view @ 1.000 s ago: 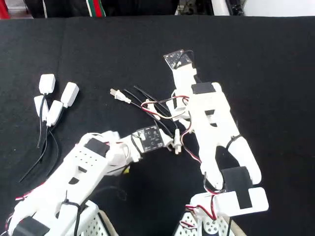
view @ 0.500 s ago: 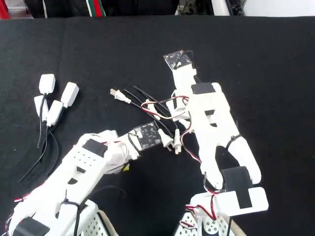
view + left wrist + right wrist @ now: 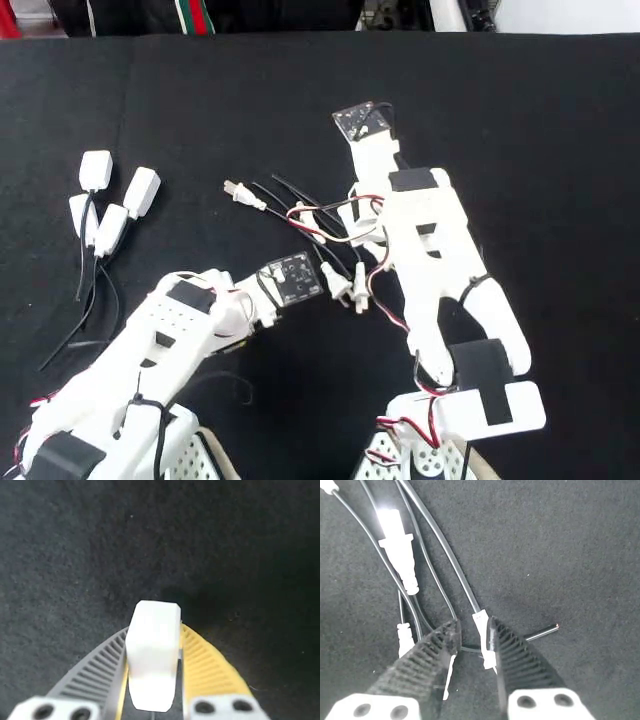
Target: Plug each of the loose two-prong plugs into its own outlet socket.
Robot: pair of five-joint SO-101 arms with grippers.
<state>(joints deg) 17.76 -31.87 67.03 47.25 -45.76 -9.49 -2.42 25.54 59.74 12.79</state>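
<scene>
left tool (image 3: 155, 630) clamped on small white plug (image 3: 152, 655), prob light + rigid; grip body, not limp cord. right tool (image 3: 472, 625) part open astride cable end (image 3: 481, 625). sockets (image 3: 95, 170) bunched together, left side of desk (image 3: 520, 110).

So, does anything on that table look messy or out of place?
Only the black cords: they cross in a tangle mid-table, with a loose plug at the tangle's edge, while the white sockets sit bunched off to one side. Nothing looks broken or spilled.

Bright, even light, with glare washing out a plug (image 3: 397, 550) on the dark cloth (image 3: 560, 555).
</scene>
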